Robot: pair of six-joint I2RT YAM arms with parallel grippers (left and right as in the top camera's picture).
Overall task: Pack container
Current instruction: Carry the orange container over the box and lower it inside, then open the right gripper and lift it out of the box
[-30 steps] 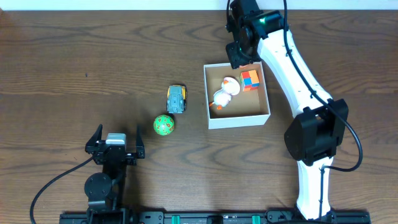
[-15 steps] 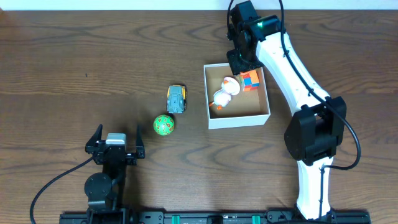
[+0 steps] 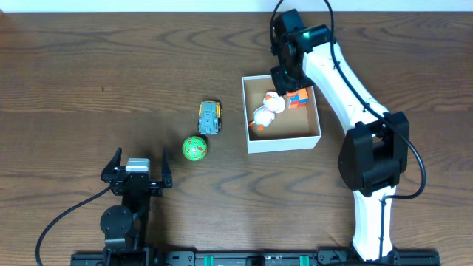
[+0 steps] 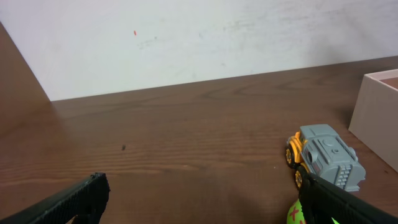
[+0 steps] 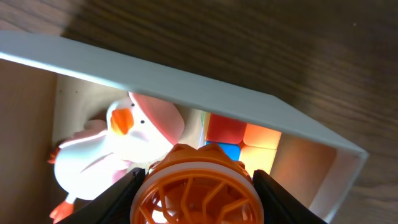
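The container (image 3: pixel 283 141) is a square white box with a tan inside, right of table centre. In it lie a white duck toy (image 3: pixel 267 108) and a coloured cube (image 3: pixel 298 97). My right gripper (image 3: pixel 287 80) hangs over the box's far edge, shut on an orange and white round wheel-like toy (image 5: pixel 197 190); the duck (image 5: pixel 102 154), the cube (image 5: pixel 242 137) and the box wall (image 5: pixel 168 81) show beyond it. A grey and yellow toy truck (image 3: pixel 211 117) and a green ball (image 3: pixel 195 148) lie on the table left of the box. My left gripper (image 3: pixel 136 176) is open and empty near the front left.
In the left wrist view the toy truck (image 4: pixel 323 155) and a bit of the green ball (image 4: pixel 294 214) sit by the right finger, with the box's wall (image 4: pixel 377 115) at far right. A white wall rises behind the dark wooden table (image 3: pixel 89 81).
My right gripper has moved a little toward the box and lower, carrying the orange toy over the far edge. The left arm has not moved.
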